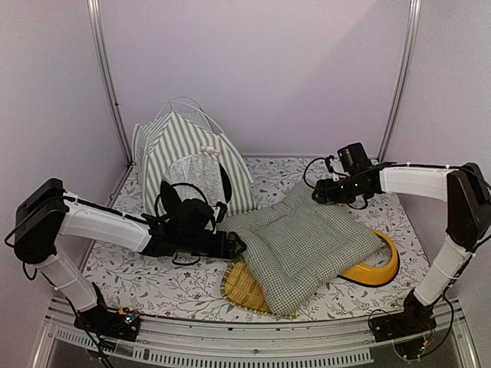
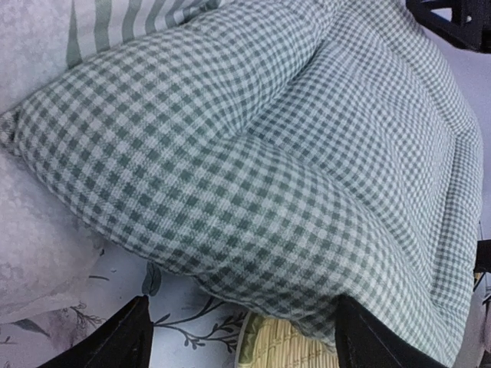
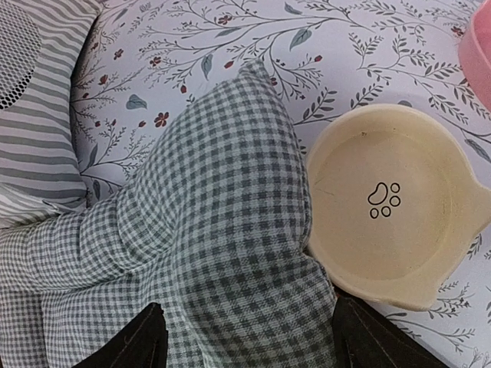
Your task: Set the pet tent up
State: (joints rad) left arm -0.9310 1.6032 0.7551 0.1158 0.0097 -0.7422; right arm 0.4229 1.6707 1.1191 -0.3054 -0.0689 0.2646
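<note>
The pet tent [image 1: 192, 165], grey-green and white striped with a white lace door curtain, stands upright at the back left. Its striped wall also shows in the left wrist view [image 2: 138, 19] and, with a mesh window, in the right wrist view [image 3: 38, 153]. A green-white checked cushion [image 1: 307, 241] lies in front of it. My left gripper [image 1: 234, 245] is open, its jaws wide around the cushion's near left edge [image 2: 253, 192]. My right gripper [image 1: 322, 192] is open, its jaws wide over the cushion's far corner [image 3: 222, 230].
A yellow pet bowl [image 1: 380, 268] with a paw print [image 3: 383, 199] sits partly under the cushion's right side. A woven bamboo mat [image 1: 239, 290] lies under its near edge [image 2: 284, 345]. A pink object [image 3: 479, 46] is at the far right. The table has a floral cloth [image 1: 153, 284].
</note>
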